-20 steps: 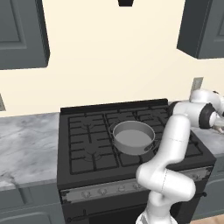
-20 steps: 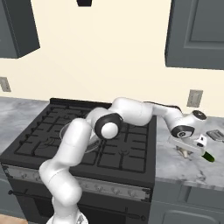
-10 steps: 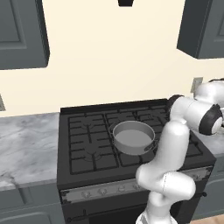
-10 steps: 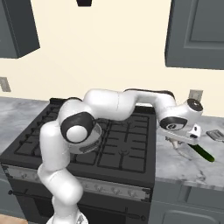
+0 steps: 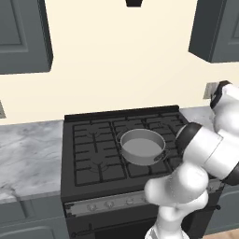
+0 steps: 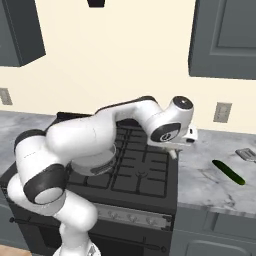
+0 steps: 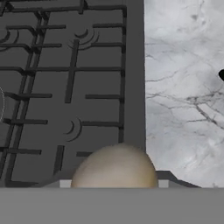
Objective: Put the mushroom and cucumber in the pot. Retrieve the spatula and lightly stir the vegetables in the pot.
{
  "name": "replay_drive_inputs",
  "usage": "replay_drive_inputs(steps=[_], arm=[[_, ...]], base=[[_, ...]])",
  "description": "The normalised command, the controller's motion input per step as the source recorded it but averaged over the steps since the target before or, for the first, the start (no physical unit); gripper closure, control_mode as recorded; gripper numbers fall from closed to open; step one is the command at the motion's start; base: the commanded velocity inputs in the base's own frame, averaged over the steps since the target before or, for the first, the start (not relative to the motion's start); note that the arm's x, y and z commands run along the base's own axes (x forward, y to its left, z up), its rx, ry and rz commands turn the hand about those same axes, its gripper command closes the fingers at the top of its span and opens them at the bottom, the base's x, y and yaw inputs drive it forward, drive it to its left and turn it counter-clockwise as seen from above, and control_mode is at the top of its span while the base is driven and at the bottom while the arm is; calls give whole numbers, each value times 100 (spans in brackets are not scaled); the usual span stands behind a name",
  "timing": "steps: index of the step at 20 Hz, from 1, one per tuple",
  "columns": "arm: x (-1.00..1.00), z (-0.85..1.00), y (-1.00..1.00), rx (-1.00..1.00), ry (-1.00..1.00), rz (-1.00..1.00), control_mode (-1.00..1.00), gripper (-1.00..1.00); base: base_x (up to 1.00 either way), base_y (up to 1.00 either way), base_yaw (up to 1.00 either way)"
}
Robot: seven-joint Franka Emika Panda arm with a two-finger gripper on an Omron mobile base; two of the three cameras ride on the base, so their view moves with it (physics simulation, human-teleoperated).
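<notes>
Grey marble desk runs either side of a black stove (image 6: 140,165), and the arm reaches across it from the left. Nearest the hand camera, a rounded beige mushroom (image 7: 114,168) sits right at the jaws (image 6: 174,150), which appear half closed on it, though the tips themselves are hidden. They hang over the stove's right edge, where the grate meets the marble. The pot (image 5: 141,145) stands on the middle burners, well to the left of the jaws with bare grate between; carrying the mushroom there looks like the step in hand. Farther right, on the marble, the cucumber (image 6: 228,172) lies apart, its long axis slanting toward the desk's front. Beyond it, near the wall, the spatula (image 6: 246,154) rests.
</notes>
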Motion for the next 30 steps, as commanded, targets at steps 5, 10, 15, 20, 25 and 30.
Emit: replay_drive_inputs(steps=[5, 10, 15, 20, 25, 30], arm=[[-13, 42, 100, -8, 0, 23, -100, 100], [-1, 19, 100, -8, 0, 29, -100, 100], [0, 15, 100, -13, 2, 30, -100, 100], [0, 21, 100, -26, 5, 11, -100, 100], [0, 2, 96, -16, 0, 3, -100, 100], [15, -16, 41, 6, -1, 0, -100, 100]], base=[[0, 0, 0], [0, 0, 0], [0, 0, 0], [0, 0, 0], [0, 0, 0], [0, 0, 0]])
